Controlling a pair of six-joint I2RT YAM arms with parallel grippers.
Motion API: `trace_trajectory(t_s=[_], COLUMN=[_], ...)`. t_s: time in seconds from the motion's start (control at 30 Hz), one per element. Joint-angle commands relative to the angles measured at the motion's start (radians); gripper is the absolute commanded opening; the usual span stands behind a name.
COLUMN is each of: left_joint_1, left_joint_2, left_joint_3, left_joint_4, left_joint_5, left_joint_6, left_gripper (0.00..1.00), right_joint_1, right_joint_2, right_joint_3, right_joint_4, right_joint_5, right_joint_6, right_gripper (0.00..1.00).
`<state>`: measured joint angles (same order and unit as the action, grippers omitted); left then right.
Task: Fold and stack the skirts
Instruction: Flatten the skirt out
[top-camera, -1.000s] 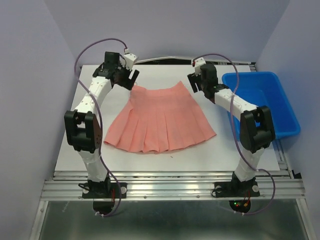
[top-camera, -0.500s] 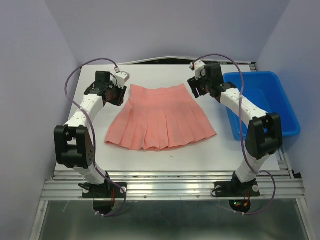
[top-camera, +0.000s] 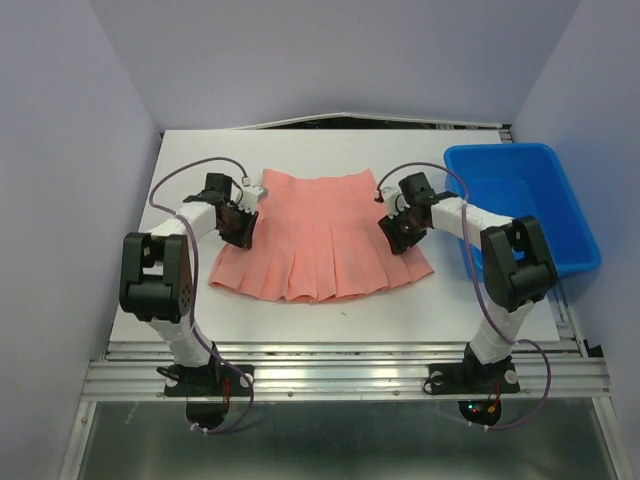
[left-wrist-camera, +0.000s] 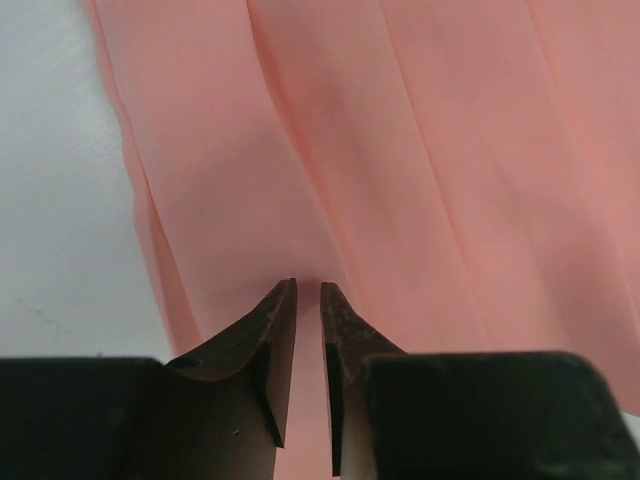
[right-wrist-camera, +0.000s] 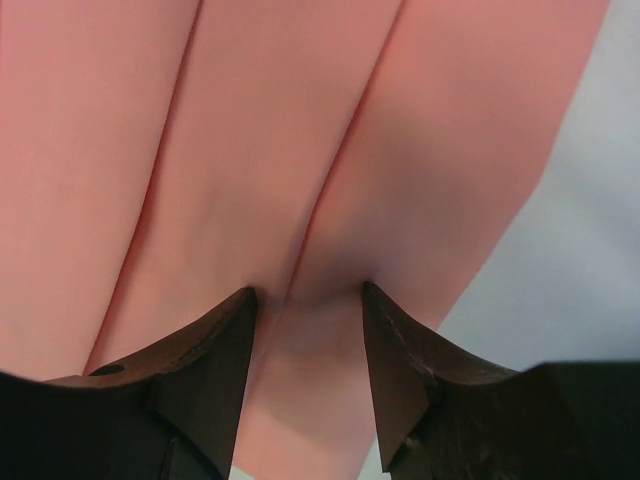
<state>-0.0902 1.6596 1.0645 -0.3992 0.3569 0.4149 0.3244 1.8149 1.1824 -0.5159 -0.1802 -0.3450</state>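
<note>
The skirt (top-camera: 320, 235) is spread on the tabletop (top-camera: 330, 300), waist farthest from the arms. The bin (top-camera: 500, 152) is set to its right. The jaws of the left gripper (top-camera: 242, 228) are set on its left side, those of the right gripper (top-camera: 398, 236) on its right.

We see that both arms have swung down from the far waist corners of the skirt (top-camera: 320, 235) toward us and dropped low over its sides. The left claw (left-wrist-camera: 308, 285), wide apart a second ago, has drawn in to a thin gap with its tips on a pleat near the left edge; we cannot tell if cloth is pinched. The right claw (right-wrist-camera: 307, 290) has narrowed less, its fingers pressed into the right edge with cloth between them.
</note>
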Motion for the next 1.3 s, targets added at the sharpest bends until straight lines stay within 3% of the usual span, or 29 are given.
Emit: trace_trajectory(t_s=[0.0,0.1,0.2,0.33,0.4,0.5,0.57,0.7,0.77,0.93,1.13,1.27], left_joint_1=[0.009,0.017,0.023,0.017,0.01,0.012,0.014,0.012,0.009,-0.009,-0.017,-0.028], left_joint_2=[0.112,0.235,0.379,0.575,0.684,0.703,0.584,0.306,0.185,0.043,-0.015,-0.026], left_joint_3=[0.066,0.171,0.381,0.821,1.039,1.146,1.079,0.772,0.617,0.357,0.192,0.17], left_joint_4=[0.016,0.004,-0.052,-0.2,-0.297,-0.346,-0.297,-0.127,-0.084,-0.069,-0.043,-0.04], left_joint_5=[-0.015,-0.032,-0.047,-0.032,0.005,0.051,0.05,0.045,0.066,0.089,0.114,0.125], left_joint_6=[-0.021,-0.028,-0.031,-0.034,-0.025,-0.015,-0.008,-0.004,0.002,0.004,0.009,0.007], left_gripper=[0.24,0.23,0.21,0.22,0.27,0.46,0.54,0.61,0.61,0.59,0.51,0.48], right_joint_1=[0.039,0.091,0.172,0.336,0.402,0.403,0.334,0.177,0.136,0.077,0.077,0.077], right_joint_2=[0.003,-0.008,-0.035,-0.069,-0.101,-0.129,-0.161,-0.164,-0.126,0.017,0.092,0.071], right_joint_3=[-0.049,-0.072,-0.096,-0.098,-0.06,0.065,0.124,0.189,0.226,0.231,0.152,0.025], right_joint_4=[-0.081,-0.151,-0.213,-0.213,-0.147,-0.107,-0.107,-0.072,-0.059,-0.013,0.007,-0.001], right_joint_5=[-0.074,-0.119,-0.243,-0.522,-0.652,-0.693,-0.607,-0.432,-0.303,-0.156,-0.143,-0.212], right_joint_6=[-0.012,-0.009,0.004,0.11,0.188,0.248,0.241,0.169,0.149,0.107,0.161,0.218], right_gripper=[0.52,0.5,0.49,0.5,0.52,0.54,0.54,0.55,0.54,0.5,0.44,0.38])
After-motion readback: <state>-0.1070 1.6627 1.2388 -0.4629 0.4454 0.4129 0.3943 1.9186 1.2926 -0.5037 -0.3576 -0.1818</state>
